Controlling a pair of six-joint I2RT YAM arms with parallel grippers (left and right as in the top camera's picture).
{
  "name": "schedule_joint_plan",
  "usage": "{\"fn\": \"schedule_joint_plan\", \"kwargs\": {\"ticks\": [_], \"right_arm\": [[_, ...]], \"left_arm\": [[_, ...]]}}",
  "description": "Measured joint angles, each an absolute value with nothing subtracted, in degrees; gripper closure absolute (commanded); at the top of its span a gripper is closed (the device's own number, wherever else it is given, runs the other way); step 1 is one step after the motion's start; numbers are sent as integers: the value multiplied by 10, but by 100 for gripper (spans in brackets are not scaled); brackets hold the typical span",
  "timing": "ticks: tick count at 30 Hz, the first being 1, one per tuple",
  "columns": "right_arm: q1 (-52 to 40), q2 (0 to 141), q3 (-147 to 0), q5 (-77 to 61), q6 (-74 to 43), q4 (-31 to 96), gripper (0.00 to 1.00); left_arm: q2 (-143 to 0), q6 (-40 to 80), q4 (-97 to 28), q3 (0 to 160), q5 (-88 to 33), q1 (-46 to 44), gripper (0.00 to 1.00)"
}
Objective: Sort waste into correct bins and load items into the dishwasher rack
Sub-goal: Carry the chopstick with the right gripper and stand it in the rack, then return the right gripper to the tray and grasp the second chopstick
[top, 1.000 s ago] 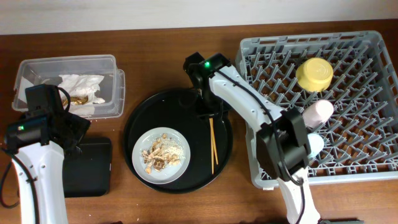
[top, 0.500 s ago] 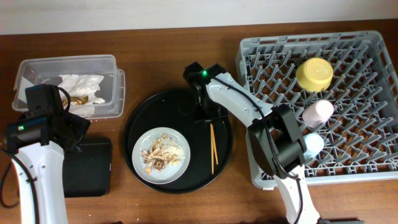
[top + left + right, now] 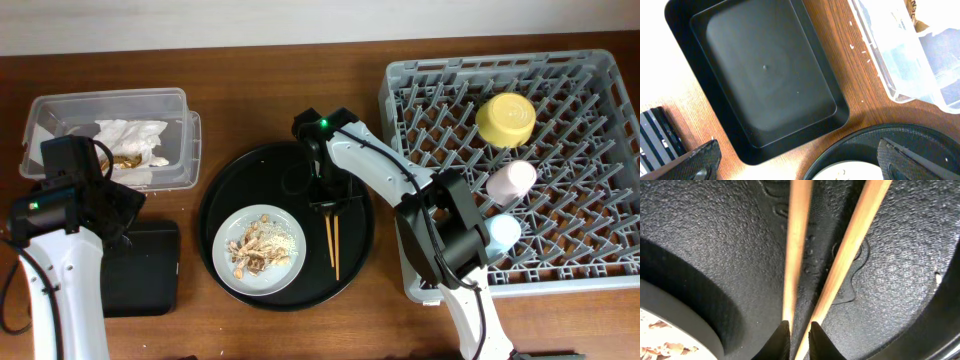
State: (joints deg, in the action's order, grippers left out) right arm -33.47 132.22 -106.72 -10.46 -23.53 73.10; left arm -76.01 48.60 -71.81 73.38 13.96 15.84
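Round tray [image 3: 222, 192], chopsticks [image 3: 331, 245] nearer plate [image 3: 275, 283], pinched by right gripper [image 3: 799, 341], left gripper [image 3: 800, 157] agape, empty

**Brown wooden worktop [image 3: 260, 80] carrying four containers.**
A clear plastic box [image 3: 105, 96] sits far left and a black rectangular tray [image 3: 150, 270] near left. A round black tray [image 3: 225, 195] lies in the middle, with the grey dishwasher rack [image 3: 580, 220] on the right.

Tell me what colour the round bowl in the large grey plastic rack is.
The round bowl is yellow, clearest in the overhead view.
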Motion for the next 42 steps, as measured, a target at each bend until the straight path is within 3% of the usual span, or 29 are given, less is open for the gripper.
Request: {"fn": "schedule_joint_plan", "kwargs": {"ticks": [5,11,16,19,22,27,30,34,42], "right_arm": [[-345,1322,-1067,-95,-235,697,61],[-347,1322,-1067,-61,-233,657,62],[-346,1322,-1045,-46,-227,621,96],[-346,1321,-1047,-43,-229,639,96],[-340,1326,-1110,-48,-229,734,96],[-253,1326,-1451,-71,-205,929,96],[-176,1320,-1545,-74,-150,968,96],[-47,1320,-1541,-69,-96,960,96],[-36,1322,-1391,-72,-53,873,95]], "left_arm": [[-760,486,-718,734,140,158,1],[-760,486,-718,734,140,158,1],[-760,486,-718,734,140,158,1],[-760,486,-718,734,140,158,1],[-760,486,-719,734,140,158,1],[-760,486,-718,734,140,158,1],[-760,486,-718,734,140,158,1],[-760,486,-718,734,140,158,1],[-760,486,-718,734,140,158,1]]}}
